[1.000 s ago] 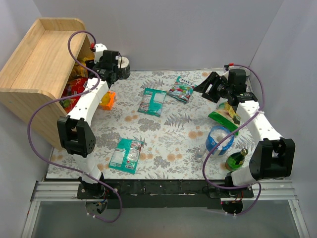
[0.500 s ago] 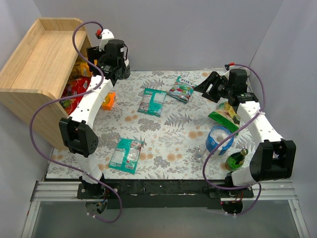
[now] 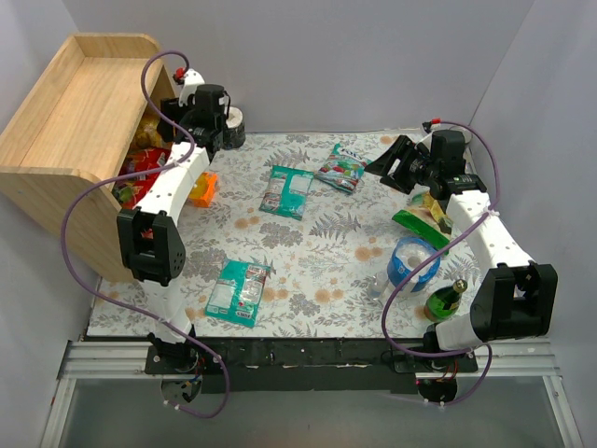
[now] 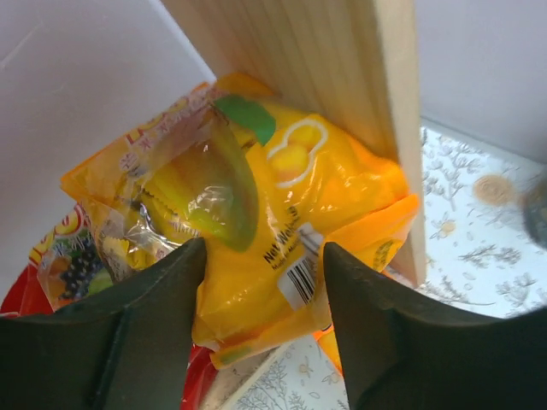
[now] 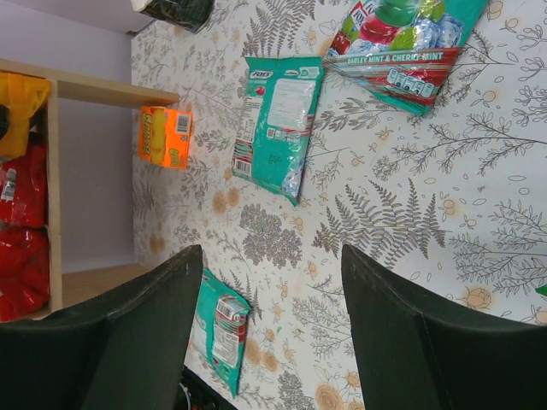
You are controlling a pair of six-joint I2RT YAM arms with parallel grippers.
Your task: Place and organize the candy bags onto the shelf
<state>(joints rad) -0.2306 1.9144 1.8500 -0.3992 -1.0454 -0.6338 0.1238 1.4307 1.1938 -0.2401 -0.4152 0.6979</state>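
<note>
Three glossy teal candy bags (image 3: 286, 191) lie flat on the fern-printed cloth (image 3: 317, 261), two almost touching at the back and the third apart near the front. I see a crinkled orange-yellow bag (image 4: 282, 213) on the wooden shelf (image 4: 342, 77), against its straight side panel and beside red bags (image 5: 21, 222). My left gripper (image 4: 265, 249) stands released before it. My right gripper (image 5: 269, 252) hovers spread, holding nothing.

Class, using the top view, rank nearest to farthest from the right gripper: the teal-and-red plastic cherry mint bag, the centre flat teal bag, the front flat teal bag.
From the right gripper:
1. Teal-and-red cherry mint bag, far side, just left of it.
2. Centre teal bag, middle.
3. Front teal bag, near edge, left.
</note>
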